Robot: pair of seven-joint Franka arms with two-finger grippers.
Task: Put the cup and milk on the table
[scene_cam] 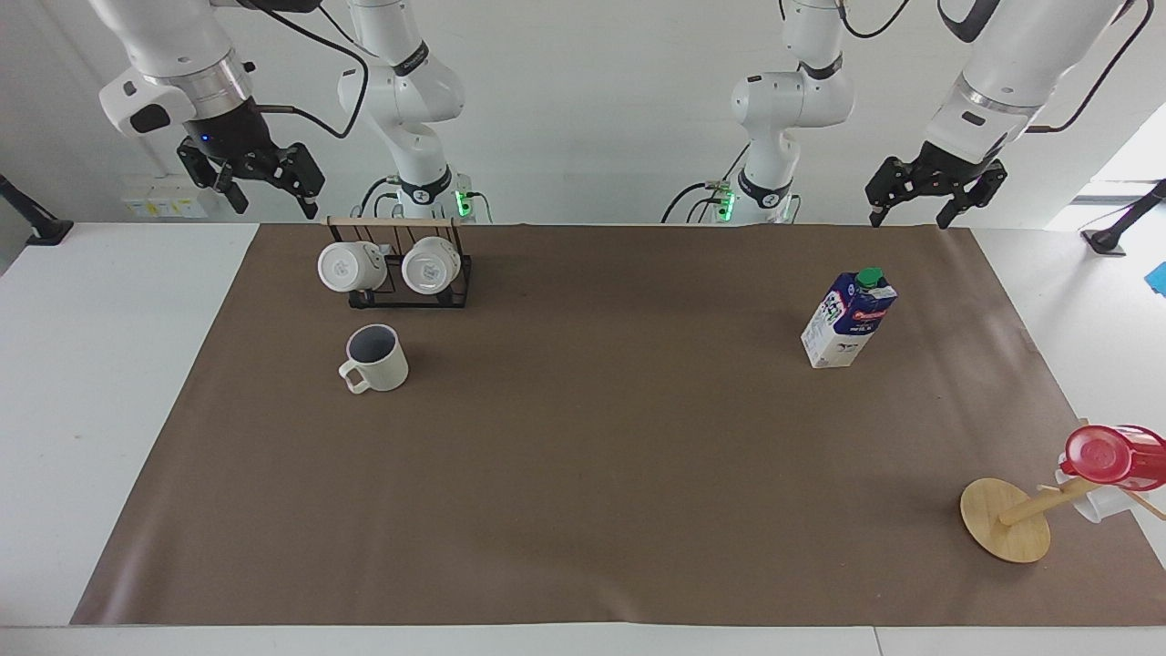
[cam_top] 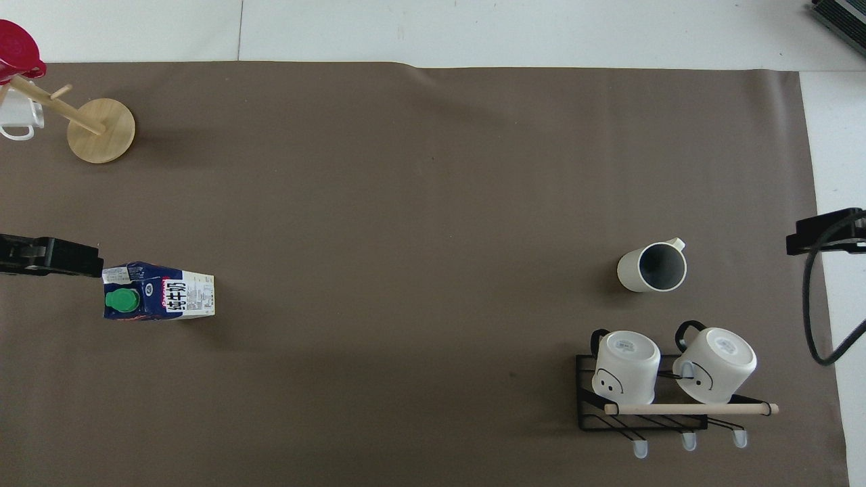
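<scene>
The cup (scene_cam: 378, 358) (cam_top: 653, 268), cream-white with a dark grey inside, stands upright on the brown paper sheet of the table (scene_cam: 592, 474) (cam_top: 406, 203), toward the right arm's end. The milk (scene_cam: 849, 319) (cam_top: 159, 292), a blue and white carton with a green cap, stands upright toward the left arm's end. My right gripper (scene_cam: 273, 202) hangs open and empty in the air high over the sheet, roughly above the cup. My left gripper (scene_cam: 909, 217) hangs open and empty high over the sheet, roughly above the milk.
A black wire rack (scene_cam: 398, 290) (cam_top: 588, 412) holding two white mugs with smiley faces and black handles stands nearer to the robots than the cup. A wooden mug tree (scene_cam: 1007, 519) (cam_top: 101, 130) carrying a red cup (scene_cam: 1107, 456) and a white mug stands at the sheet's corner farthest from the robots, at the left arm's end.
</scene>
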